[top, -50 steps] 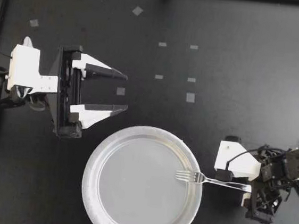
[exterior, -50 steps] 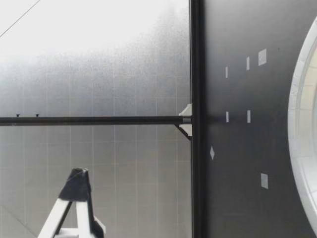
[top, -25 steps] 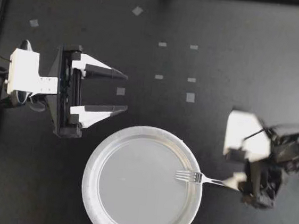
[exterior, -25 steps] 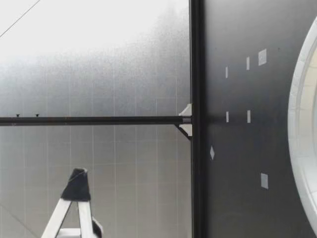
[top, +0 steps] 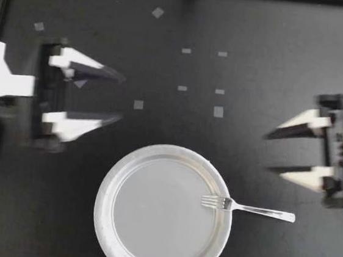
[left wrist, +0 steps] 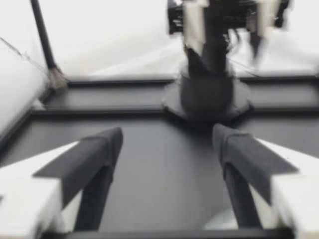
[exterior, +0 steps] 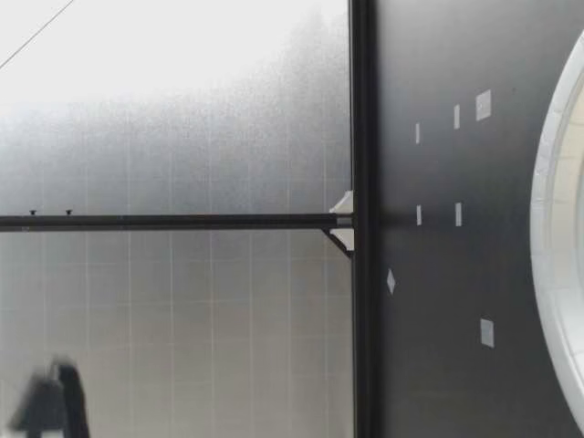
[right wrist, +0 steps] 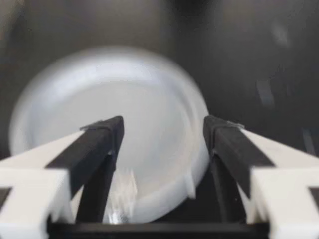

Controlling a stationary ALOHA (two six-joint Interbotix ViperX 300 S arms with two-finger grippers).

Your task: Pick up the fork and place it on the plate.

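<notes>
Across the rim of the plate [top: 99,200], on my right side, the fork [top: 246,207] is lying: its tines are resting inside the plate while its handle is sticking out over the tabletop [top: 258,64]. Both sets of jaws are standing wide and gripping nothing, the right jaws well apart from the fork, the left jaws off beside the plate's other side. I am judging the placing as only partly secure. With so much handle hanging outside, a nudge to the plate or a low pass by the right jaws could be levering the fork off the rim onto the tabletop.
</notes>
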